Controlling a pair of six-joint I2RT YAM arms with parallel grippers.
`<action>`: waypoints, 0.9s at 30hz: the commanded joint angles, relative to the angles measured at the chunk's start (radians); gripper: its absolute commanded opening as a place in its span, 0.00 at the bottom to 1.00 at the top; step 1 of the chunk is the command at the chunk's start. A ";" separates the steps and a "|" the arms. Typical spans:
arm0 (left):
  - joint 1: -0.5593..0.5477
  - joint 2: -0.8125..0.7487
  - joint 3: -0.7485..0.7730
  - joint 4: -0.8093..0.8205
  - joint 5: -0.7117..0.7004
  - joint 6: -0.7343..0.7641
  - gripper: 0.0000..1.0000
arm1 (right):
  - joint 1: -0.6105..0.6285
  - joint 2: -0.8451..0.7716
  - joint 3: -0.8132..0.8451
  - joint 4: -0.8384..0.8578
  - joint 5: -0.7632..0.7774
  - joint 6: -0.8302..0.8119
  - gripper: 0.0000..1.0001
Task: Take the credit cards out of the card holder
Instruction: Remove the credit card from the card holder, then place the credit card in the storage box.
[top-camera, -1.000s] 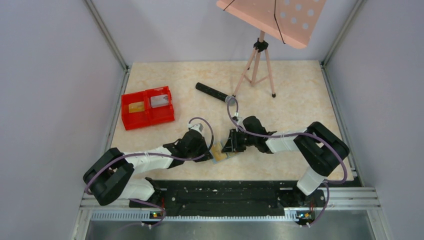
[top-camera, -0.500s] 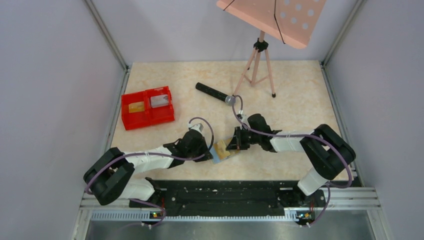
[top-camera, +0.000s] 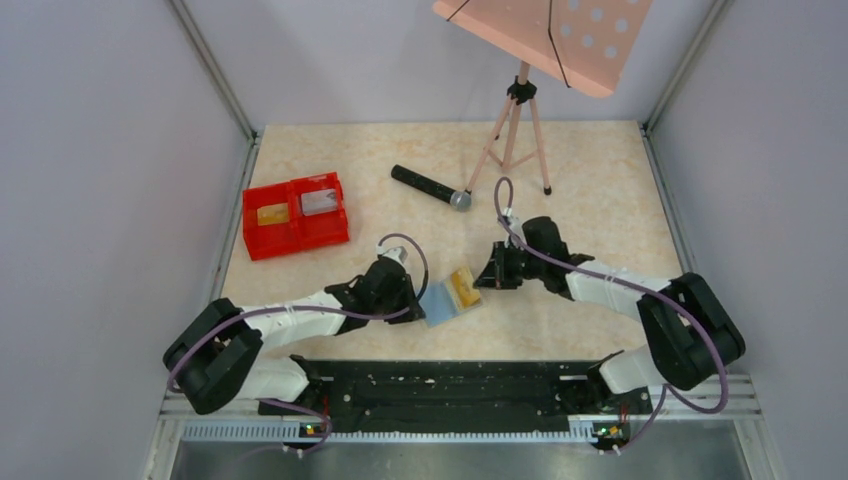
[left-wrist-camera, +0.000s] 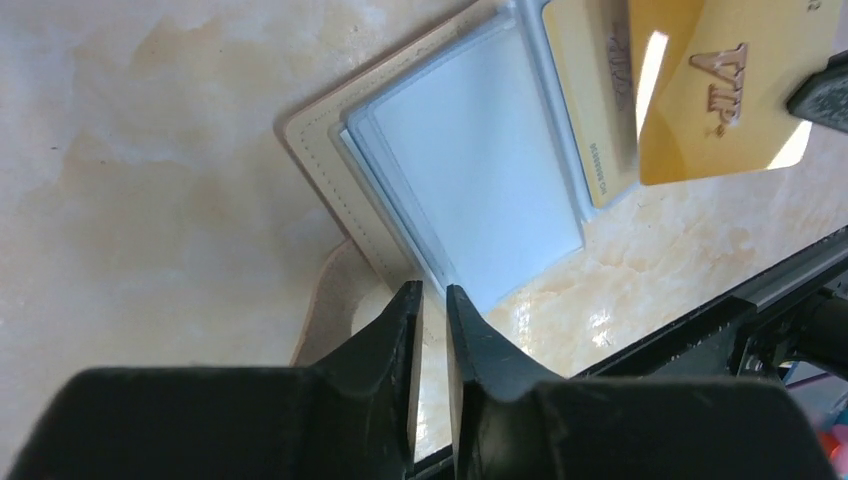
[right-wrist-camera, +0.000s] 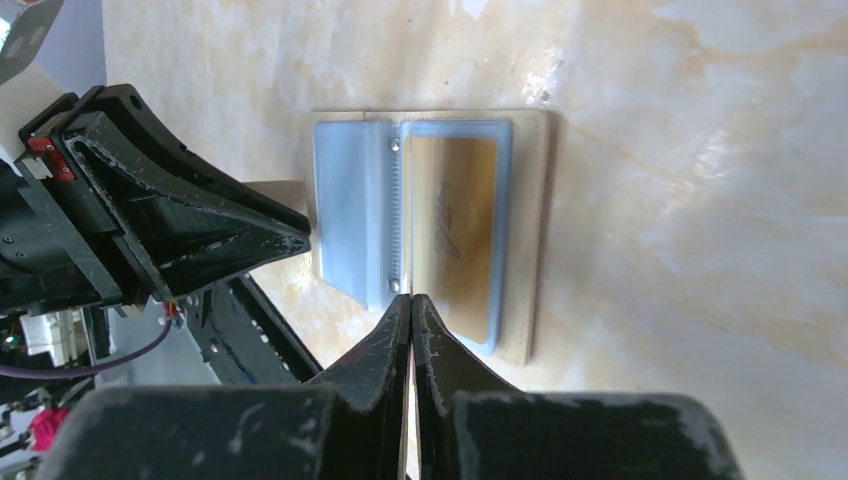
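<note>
Near the lower middle of the overhead view, the card holder (top-camera: 437, 304) lies open on the bench (top-camera: 600, 200), between the two arms. One gold card (left-wrist-camera: 725, 95) is out of its pocket and hangs over the holder at the upper right of the left wrist view. Its right edge looks caught by the right fingers (right-wrist-camera: 396, 330), which are pressed together. From their own camera that card would be edge-on, and it does not show. A second gold card (right-wrist-camera: 455, 225) sits in the clear pocket of the holder's right panel. The left fingers (left-wrist-camera: 398, 325) stand a slit apart at the holder's near edge; I cannot tell whether they nip that edge or merely rest against it.

The step in hand seems to be carrying off a drawn card. The next move calls for lifting it clear without dragging the holder, probably toward the red tray (top-camera: 300, 241) at the upper left. Afterwards the pocketed card needs drawing out while the holder is kept pinned.
</note>
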 joint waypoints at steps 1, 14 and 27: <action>0.002 -0.074 0.061 -0.061 0.006 0.041 0.22 | -0.039 -0.102 0.001 -0.092 -0.001 -0.072 0.00; 0.058 -0.211 0.290 -0.203 0.218 0.241 0.65 | -0.042 -0.279 0.054 -0.236 -0.397 -0.246 0.00; 0.062 -0.169 0.353 -0.166 0.587 0.312 0.48 | -0.031 -0.294 0.007 -0.018 -0.574 -0.123 0.00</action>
